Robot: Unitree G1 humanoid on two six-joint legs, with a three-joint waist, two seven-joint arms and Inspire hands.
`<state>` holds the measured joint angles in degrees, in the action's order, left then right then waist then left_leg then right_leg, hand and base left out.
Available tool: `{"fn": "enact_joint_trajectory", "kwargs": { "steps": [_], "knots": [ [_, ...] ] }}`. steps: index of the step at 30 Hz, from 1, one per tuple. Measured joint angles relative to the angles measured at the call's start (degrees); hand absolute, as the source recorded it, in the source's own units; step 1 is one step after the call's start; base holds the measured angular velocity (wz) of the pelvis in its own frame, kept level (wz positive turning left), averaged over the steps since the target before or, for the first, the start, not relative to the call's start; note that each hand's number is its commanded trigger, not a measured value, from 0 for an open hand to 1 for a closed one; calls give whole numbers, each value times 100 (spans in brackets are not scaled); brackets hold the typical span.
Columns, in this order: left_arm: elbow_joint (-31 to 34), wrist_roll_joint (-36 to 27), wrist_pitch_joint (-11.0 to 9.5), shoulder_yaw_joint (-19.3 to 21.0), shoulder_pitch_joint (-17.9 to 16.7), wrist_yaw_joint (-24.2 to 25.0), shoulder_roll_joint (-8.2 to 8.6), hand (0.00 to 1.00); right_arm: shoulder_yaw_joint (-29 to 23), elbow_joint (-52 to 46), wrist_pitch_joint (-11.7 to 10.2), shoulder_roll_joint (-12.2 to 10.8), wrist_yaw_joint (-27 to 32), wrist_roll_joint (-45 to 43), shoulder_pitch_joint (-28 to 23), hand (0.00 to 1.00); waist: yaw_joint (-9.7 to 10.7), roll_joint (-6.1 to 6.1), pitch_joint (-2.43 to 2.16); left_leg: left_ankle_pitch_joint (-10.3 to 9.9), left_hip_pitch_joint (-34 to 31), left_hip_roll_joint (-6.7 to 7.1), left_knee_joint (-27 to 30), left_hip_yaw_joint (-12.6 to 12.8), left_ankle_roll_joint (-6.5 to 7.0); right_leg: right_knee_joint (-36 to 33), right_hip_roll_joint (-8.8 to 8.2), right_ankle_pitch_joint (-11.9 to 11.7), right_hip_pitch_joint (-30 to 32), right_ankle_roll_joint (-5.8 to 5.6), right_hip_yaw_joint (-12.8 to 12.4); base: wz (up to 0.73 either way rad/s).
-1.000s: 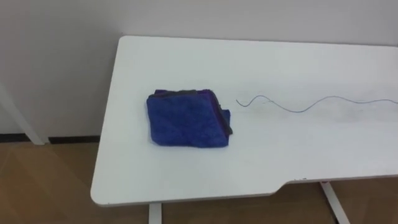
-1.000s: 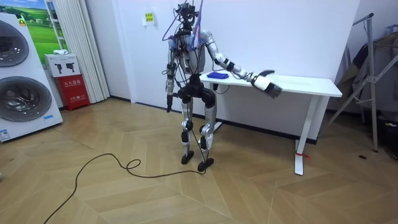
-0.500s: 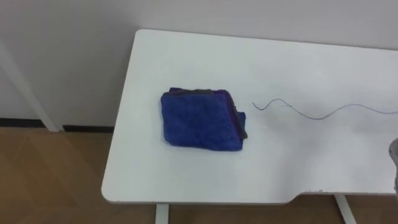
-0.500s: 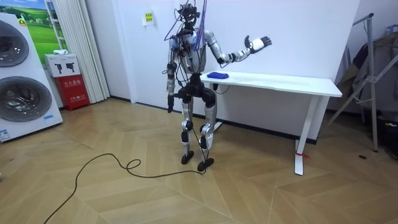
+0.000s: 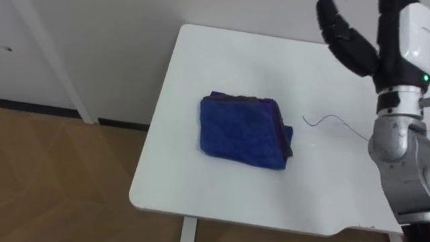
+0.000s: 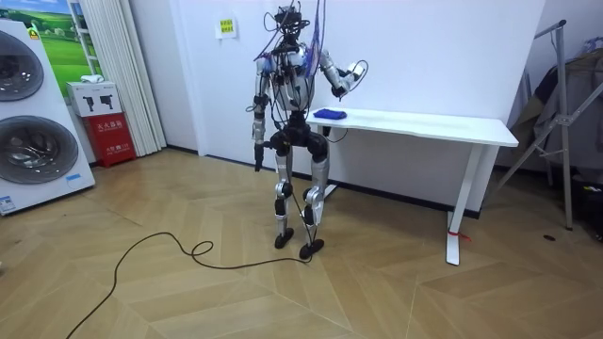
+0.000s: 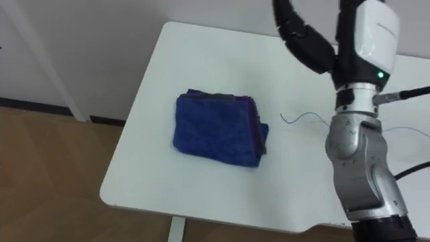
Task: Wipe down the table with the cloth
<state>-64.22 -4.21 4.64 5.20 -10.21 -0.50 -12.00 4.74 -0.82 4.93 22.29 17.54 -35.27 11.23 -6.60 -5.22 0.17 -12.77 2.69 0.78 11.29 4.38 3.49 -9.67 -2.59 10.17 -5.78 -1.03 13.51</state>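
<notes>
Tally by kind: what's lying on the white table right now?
blue folded cloth: 1
thin dark squiggly line, mark or thread unclear: 1
Total: 2

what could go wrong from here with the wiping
The cloth lies close to the left end of the table, so a sweep that way may push it off. The right hand is raised above the table, apart from the cloth; coming down it may miss the cloth and hit bare tabletop.
</notes>
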Motion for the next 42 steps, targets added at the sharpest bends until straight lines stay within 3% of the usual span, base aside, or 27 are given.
{"fn": "enact_joint_trajectory", "kwargs": {
  "steps": [4, 7, 10, 14, 18, 27, 33, 42],
  "knots": [
    [2, -4, -52, -69, 1, -13, -9, 0, 329, 14, -36, -9, -157, -479, -3, 0, -192, -21, 3, 0, 43, -5, -10, -10, 0, 17, 11, 0, -11, 0, -77, -5],
    [2, 17, -104, -101, 11, -2, -12, 0, 619, 72, -194, -24, -229, -771, -4, 0, -304, -37, 11, 0, 51, 2, -50, 2, 0, 105, 13, 0, -26, 0, -77, -1],
    [1, 59, -107, -132, 74, 2, -8, 0, 958, 186, -190, -31, -323, -904, -2, 0, -358, -51, 20, 0, 34, 2, -58, -9, 0, 109, 19, 0, -38, 1, -74, 1],
    [-8, 144, -105, -186, 167, 2, -8, 0, 1423, 570, -114, -33, -476, -1452, -6, 0, -487, -74, 66, 0, 40, 5, -58, -45, 0, 123, 16, 0, -61, 0, -52, 2],
    [-29, 139, -110, -210, 246, -5, 13, 0, 1910, 869, -118, -59, -720, -1798, -17, 0, -529, -89, 63, 0, 31, 15, -58, -72, 0, 136, 11, 0, -72, 1, -39, 2],
    [-198, 140, -136, -198, 288, -9, 32, 0, 1868, 850, -230, -447, -830, -2131, -403, 0, -463, -71, 62, 0, -7, 36, -45, -78, 0, 192, -20, -1, -81, 0, -41, 0],
    [-177, 141, -242, -141, 311, -13, 181, 0, 1643, 974, -388, -521, -809, -2128, -920, 0, -399, 78, 16, 0, 10, 88, -45, -129, 0, 198, -44, 0, -115, 0, -12, 3],
    [-176, 224, -292, -85, 256, 17, 189, 0, 1350, 1221, -593, -508, -749, -2095, -1460, 0, -257, 119, 0, 0, 104, 85, -58, -143, 0, 201, -79, 0, -210, -1, 60, 0]
  ]
}}
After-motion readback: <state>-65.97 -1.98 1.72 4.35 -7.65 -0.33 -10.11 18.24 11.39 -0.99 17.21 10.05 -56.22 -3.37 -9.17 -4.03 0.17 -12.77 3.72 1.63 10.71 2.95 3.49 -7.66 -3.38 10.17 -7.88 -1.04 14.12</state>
